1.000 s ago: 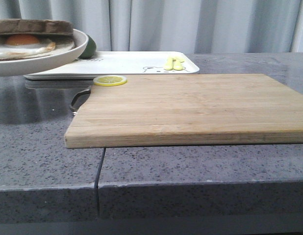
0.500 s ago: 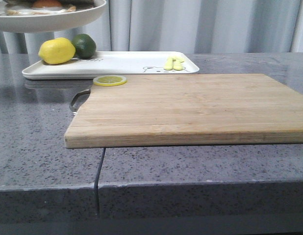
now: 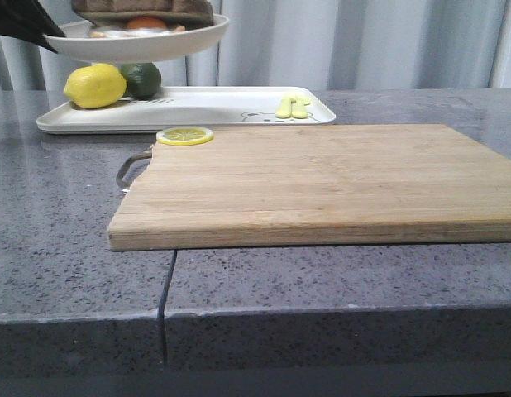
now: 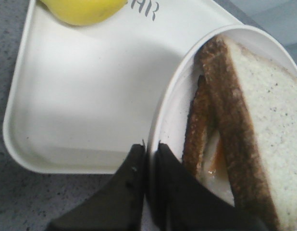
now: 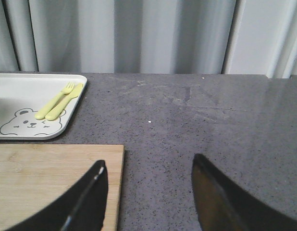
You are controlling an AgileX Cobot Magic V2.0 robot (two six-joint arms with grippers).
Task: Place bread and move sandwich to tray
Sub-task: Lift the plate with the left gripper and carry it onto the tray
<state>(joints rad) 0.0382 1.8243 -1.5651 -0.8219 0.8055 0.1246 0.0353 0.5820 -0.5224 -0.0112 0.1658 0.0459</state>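
Item 1: sandwich [image 3: 144, 11] on a round white plate [image 3: 140, 43], upper left of the front view, held in the air above the tray [image 3: 214, 107]. Two brown-crusted slices with a fried egg between (orange yolk visible at the near edge).

Item 2: left claw [image 4: 147, 159], bottom centre of the left wrist view. Its two dark fingers are closed to a thin gap on the plate's rim [image 4: 160, 120], one finger on each side of it; the sandwich [image 4: 235, 125] lies just to the right of the claw, inside the plate.

Item 3: tray, white, on the desk [image 3: 65, 223] behind the cutting board [image 3: 322, 178]. Carries a lemon [image 3: 95, 85], a lime [image 3: 142, 78] and yellow cutlery [image 3: 293, 106] beside a bear drawing.

Item 4: lemon slice [image 3: 184, 136], at the board's far left corner.

Item 5: right claw [image 5: 148, 197], bottom of the right wrist view, fingers spread wide, holding nothing, over the desk at the board's edge.
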